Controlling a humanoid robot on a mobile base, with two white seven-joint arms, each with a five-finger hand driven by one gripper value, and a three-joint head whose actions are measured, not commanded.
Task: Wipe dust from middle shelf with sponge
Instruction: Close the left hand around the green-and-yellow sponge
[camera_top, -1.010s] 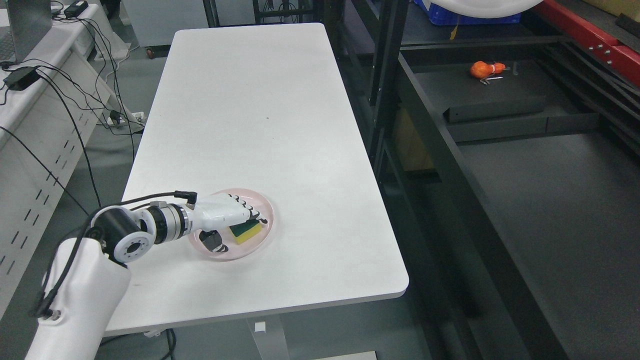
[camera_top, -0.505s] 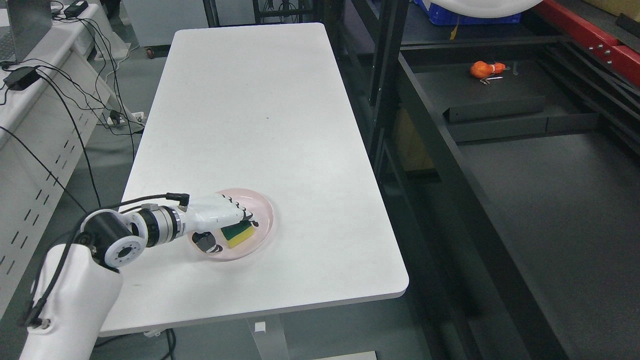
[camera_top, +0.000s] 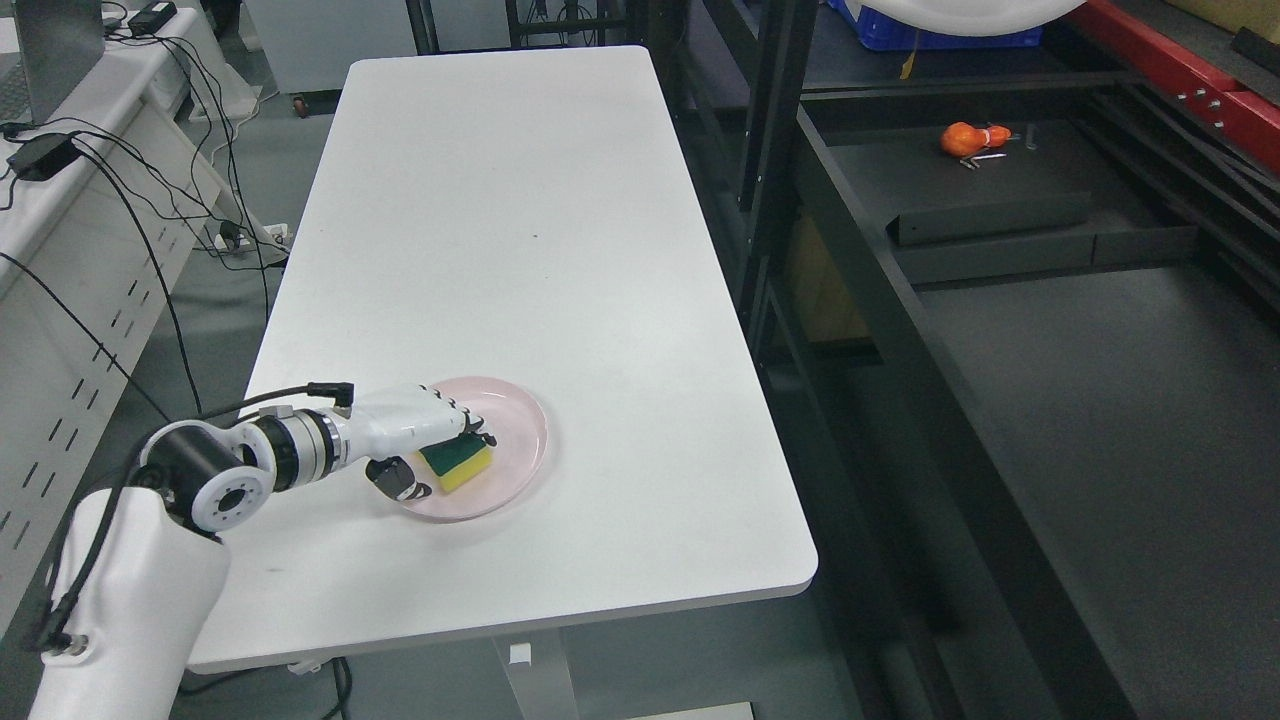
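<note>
A yellow sponge with a green scouring top (camera_top: 458, 464) lies on the left part of a pink plate (camera_top: 520, 450) on the white table (camera_top: 520, 250). My left hand (camera_top: 432, 455) reaches in from the lower left and is still open around the sponge, fingers over its far side and thumb off its left end. The sponge is not yet lifted. To the right stands the black shelf unit, its dark middle shelf (camera_top: 1100, 400) running along the picture's right side. My right arm does not show.
An orange gourd-shaped object (camera_top: 968, 138) lies far back on the black shelf, beside a low black box (camera_top: 990, 215). A grey desk with cables (camera_top: 60, 160) stands at the left. A black upright post (camera_top: 770, 150) separates table and shelf.
My left hand has pulled back to the left, dragging the sponge from the plate's middle toward its left rim. The plate has stayed put.
</note>
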